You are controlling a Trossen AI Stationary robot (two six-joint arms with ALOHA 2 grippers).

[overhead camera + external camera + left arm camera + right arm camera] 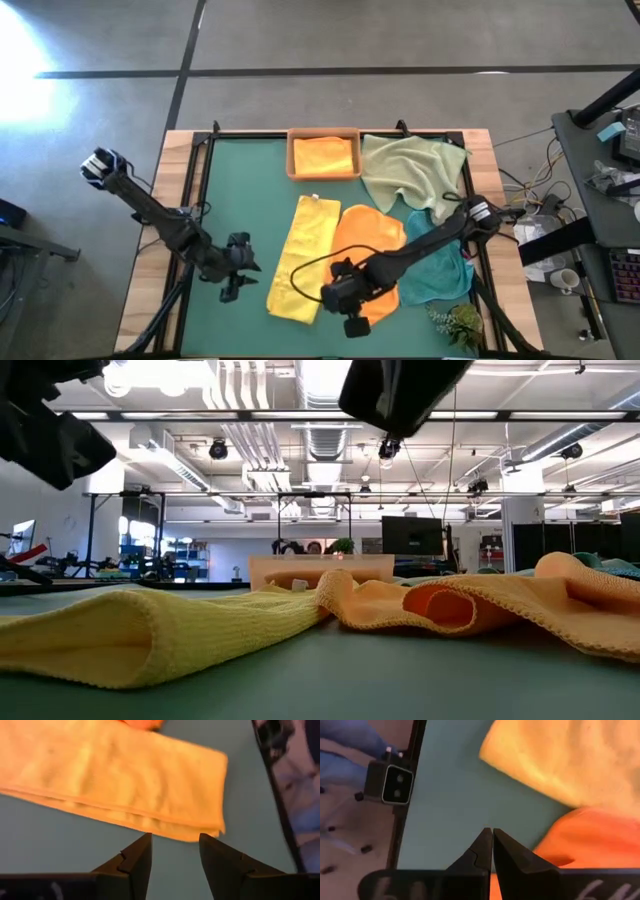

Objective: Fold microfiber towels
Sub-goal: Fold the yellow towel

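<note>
Near edge, centre: right gripper (357, 326), fingers clenched on nothing, over the near end of the loose orange towel (372, 250).

Near left: left gripper (231, 291), fingers released and parted, empty, over bare green mat (235, 190) just left of the yellow towel (304, 258).

Centre: yellow towel, folded lengthwise into a long strip, layered edges visible in the left wrist view. Step judged: first fold laid down and let go.

Next move, judged: regrip one short end and bring it to the other, keeping layers aligned.

Right: teal towel (438, 268), crumpled, partly under the right arm.

Far right: pale green towel (408, 170), unfolded.

Far centre: wooden tray (291, 152) on the surface, holding a folded orange towel (323, 155).
</note>
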